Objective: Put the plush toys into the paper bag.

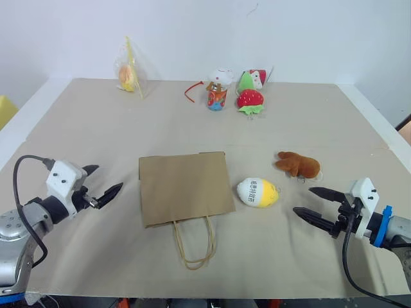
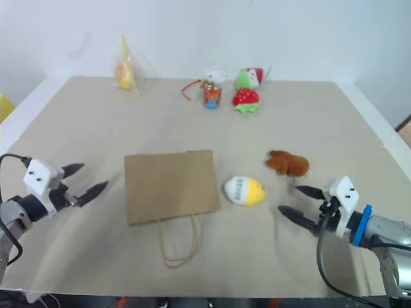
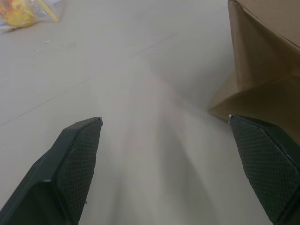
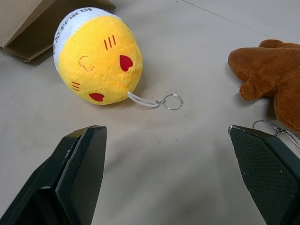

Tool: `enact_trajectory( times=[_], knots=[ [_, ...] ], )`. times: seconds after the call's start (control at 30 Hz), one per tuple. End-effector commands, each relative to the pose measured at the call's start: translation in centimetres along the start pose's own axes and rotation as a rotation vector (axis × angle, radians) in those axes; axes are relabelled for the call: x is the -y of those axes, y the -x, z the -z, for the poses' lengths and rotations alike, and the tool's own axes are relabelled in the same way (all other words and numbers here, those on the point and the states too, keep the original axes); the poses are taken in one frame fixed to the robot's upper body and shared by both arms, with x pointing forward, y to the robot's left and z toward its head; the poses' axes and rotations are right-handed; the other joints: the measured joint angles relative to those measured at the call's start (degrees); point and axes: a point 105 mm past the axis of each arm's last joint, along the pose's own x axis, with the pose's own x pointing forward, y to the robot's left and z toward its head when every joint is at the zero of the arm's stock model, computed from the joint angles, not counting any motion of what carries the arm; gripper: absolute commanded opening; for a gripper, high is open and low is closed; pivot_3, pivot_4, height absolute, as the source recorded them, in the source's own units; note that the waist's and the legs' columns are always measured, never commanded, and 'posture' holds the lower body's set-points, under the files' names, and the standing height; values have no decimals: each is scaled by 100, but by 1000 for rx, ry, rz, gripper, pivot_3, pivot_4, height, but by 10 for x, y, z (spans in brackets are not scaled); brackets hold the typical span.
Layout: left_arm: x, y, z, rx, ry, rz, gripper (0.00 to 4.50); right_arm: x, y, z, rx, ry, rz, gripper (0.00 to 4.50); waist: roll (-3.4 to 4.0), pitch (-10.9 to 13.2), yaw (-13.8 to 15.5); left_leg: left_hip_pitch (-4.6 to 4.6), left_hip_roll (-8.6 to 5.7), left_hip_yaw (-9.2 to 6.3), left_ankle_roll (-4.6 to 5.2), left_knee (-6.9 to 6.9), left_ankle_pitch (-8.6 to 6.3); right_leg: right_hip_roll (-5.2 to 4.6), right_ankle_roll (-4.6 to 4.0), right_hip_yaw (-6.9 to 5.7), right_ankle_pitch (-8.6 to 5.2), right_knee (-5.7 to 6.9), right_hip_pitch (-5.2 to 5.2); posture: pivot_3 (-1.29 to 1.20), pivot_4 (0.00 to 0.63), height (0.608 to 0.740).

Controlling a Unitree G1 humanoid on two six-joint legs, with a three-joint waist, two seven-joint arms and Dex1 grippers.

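Plush toys (image 1: 258,192) beside flat paper bag (image 1: 185,187) on beige table (image 1: 77,128); both hands spread, empty.

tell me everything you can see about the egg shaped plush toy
The egg-shaped plush is a small soft toy, fleecy-looking, white on one part with dark printed text and yellow on the other. The yellow end carries a stitched face with red marks. A short strap with a metal key ring hangs from that end and lies on the table. The toy lies on its side just right of the flat paper bag, apart from it, with the brown plush beyond. Nothing grips it.
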Motion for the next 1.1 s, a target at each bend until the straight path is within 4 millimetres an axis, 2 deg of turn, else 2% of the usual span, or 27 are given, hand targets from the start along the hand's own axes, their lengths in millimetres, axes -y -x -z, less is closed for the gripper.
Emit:
enact_trajectory(
  times=[0.03,0.17,0.23,0.3,0.37,0.5,0.63,0.7,0.8,0.93,1.1],
  knots=[
    [-8,0,-6,15,-52,-20,4454,-3,-3,-35,97,75,-61,4500,0,1,-9,2,1,3,0,0,0,3,0,4,0,0,-1,0,150,740],
    [-8,-6,-10,35,-57,-5,4454,-38,-28,-81,218,108,-289,4500,0,1,-15,4,6,-2,1,0,1,10,0,2,0,1,0,0,150,740],
    [-4,-11,-17,66,-71,13,4454,-67,-41,-99,256,128,-462,4500,-1,1,-13,4,11,-2,1,0,0,14,1,-1,1,1,0,0,150,740],
    [-3,-15,-25,103,-90,11,4454,-92,-50,-107,264,128,-606,4500,-1,1,-10,5,13,1,0,0,0,14,1,0,2,1,-1,0,150,740],
    [4,-16,-31,121,-164,33,4454,-109,-52,-107,239,172,-703,4500,-3,1,-7,0,14,-4,-1,0,-1,15,2,-5,2,1,0,0,150,740],
    [18,-5,-58,221,-401,101,4454,-111,-61,-110,227,181,-733,4500,-5,1,8,-12,4,-2,-12,0,-18,2,24,-3,-2,0,-3,0,150,740],
    [55,0,-82,320,-588,278,4454,-104,-65,-115,227,179,-713,4500,-6,1,8,-14,0,3,-9,1,-26,-7,30,0,-6,0,-4,0,150,740],
    [77,-1,-83,344,-606,389,4454,-104,-66,-115,222,188,-715,4500,-5,1,12,-12,-2,3,-9,1,-26,-9,28,0,-7,0,-3,0,150,740],
    [104,0,-71,322,-620,555,4454,-105,-69,-118,230,193,-722,4500,-5,1,10,-10,1,2,-9,1,-26,-2,28,0,-7,0,-2,0,150,740],
    [117,1,-60,309,-631,675,4454,-108,-70,-117,231,201,-732,4500,-4,1,-8,-6,15,0,-9,2,-25,17,25,-1,0,1,-3,0,150,740],
    [125,8,-57,330,-690,811,4454,-112,-69,-113,222,206,-727,4500,-4,1,-5,-4,23,-3,-10,2,-24,28,22,-3,0,3,-3,0,150,740]
  ],
)
